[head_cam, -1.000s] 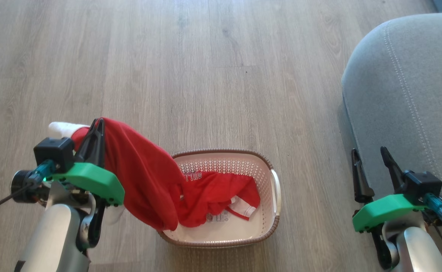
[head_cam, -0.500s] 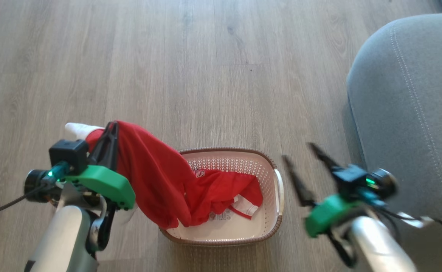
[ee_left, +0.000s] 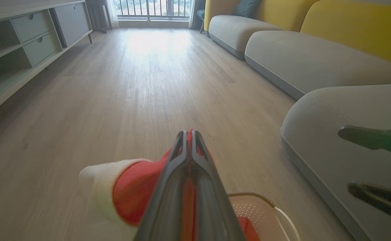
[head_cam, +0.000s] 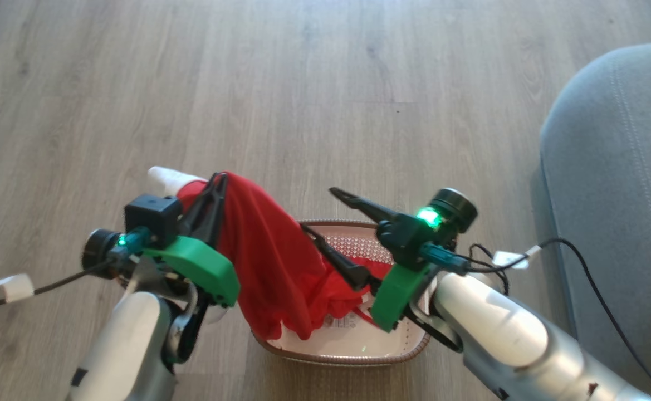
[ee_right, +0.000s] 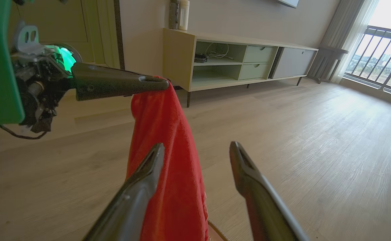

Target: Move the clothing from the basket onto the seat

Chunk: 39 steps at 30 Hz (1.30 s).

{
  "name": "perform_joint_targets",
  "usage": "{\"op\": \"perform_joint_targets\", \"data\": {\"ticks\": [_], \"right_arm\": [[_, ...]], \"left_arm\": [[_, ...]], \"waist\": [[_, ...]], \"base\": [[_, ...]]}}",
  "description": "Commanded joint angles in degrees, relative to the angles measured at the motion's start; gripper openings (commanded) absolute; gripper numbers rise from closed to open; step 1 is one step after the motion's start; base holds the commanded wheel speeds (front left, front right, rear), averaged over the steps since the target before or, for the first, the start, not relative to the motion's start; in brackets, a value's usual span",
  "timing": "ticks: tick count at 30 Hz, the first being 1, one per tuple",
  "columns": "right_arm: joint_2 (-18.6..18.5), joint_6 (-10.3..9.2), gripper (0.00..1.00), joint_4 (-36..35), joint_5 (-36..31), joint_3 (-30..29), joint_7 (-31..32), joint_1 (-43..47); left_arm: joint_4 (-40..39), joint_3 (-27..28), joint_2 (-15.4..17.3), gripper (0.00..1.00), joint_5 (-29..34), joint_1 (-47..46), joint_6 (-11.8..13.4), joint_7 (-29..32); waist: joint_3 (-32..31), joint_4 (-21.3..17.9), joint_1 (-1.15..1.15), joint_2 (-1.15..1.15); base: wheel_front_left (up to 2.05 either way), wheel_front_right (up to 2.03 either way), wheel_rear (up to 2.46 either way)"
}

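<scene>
Home, living room. Left wrist view: pale wood-plank floor [ee_left: 141, 83] running to 12 o'clock, there tall window with dark railing [ee_left: 153, 6]. At 2 o'clock row of rounded grey fabric seat cushions [ee_left: 332, 110] with yellow upholstered backrests [ee_left: 359, 30]. At 10 o'clock long low pale-green cabinet with drawers and open shelves [ee_left: 31, 43]. Right wrist view: sheer pale curtain [ee_right: 342, 33] beside window.

Soft, matt red cloth on the clothing [head_cam: 264, 267], white at the cuff. The basket [head_cam: 336, 359] shows smooth cream perforated plastic under a brown woven-look rim. Grey matt fabric with pale stitching covers the seat [head_cam: 626, 195]. The floor [head_cam: 303, 100] is wood-grain planks with a low sheen. The left end effector [head_cam: 219, 177] and right end effector [head_cam: 318, 209] have dark matt plastic fingers on smooth green plastic mounts.
</scene>
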Motion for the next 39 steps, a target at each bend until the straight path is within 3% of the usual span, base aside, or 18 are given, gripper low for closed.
{"op": "perform_joint_targets", "data": {"ticks": [1, 10, 31, 32, 33, 34, 36, 39], "right_arm": [[0.55, -0.01, 1.00, -0.90, 1.03, 1.39, -0.38, -1.70], [2.33, -0.01, 1.00, 2.33, 5.36, 7.03, -0.38, -5.87], [3.58, -0.01, 1.00, 6.77, 5.85, 4.32, -0.38, -5.92], [3.63, -0.01, 0.85, 6.94, 6.01, 4.47, -0.38, -5.94], [3.69, -0.01, 0.51, 6.99, 6.31, 4.53, -0.38, -5.93], [3.75, -0.01, 0.42, 7.00, 6.55, 4.57, -0.38, -5.98], [3.82, -0.01, 0.00, 7.04, 7.02, 4.87, -0.38, -6.14], [3.73, -0.01, 0.00, 6.59, 7.83, 5.07, -0.38, -6.36]], "left_arm": [[-2.42, 1.50, 0.41, 0.00, 0.77, -3.47, -0.28, -0.19], [-3.59, -2.10, -1.18, 0.00, 1.42, -4.24, -1.46, 0.24], [-12.29, -7.02, -1.46, 0.00, -0.98, -2.24, -4.23, 4.85], [-12.62, -7.04, -1.43, 0.00, -1.19, -2.13, -4.24, 5.03], [-12.90, -7.06, -1.40, 0.00, -1.41, -2.02, -4.26, 5.22], [-13.15, -7.07, -1.38, 0.00, -1.68, -1.91, -4.30, 5.40], [-13.51, -7.04, -1.31, 0.00, -1.99, -1.77, -4.26, 5.60], [-13.64, -6.92, -1.16, 0.00, -2.25, -1.60, -4.11, 5.62]], "waist": [[-0.18, 0.69, 0.00, 0.00], [-0.17, 3.05, 0.00, 0.00], [-0.58, 4.18, 0.00, 0.00], [-0.59, 4.15, 0.00, 0.00], [-0.55, 4.09, 0.00, 0.00], [-0.49, 4.02, 0.00, 0.00], [-0.40, 3.90, 0.00, 0.00], [-0.31, 3.64, 0.00, 0.00]], "base": [[0.00, 0.00, 0.00], [0.00, 0.00, 0.00], [0.00, 0.00, 0.00], [0.00, 0.00, 0.00], [0.00, 0.00, 0.00], [0.00, 0.00, 0.00], [0.00, 0.00, 0.00], [0.00, 0.00, 0.00]]}}
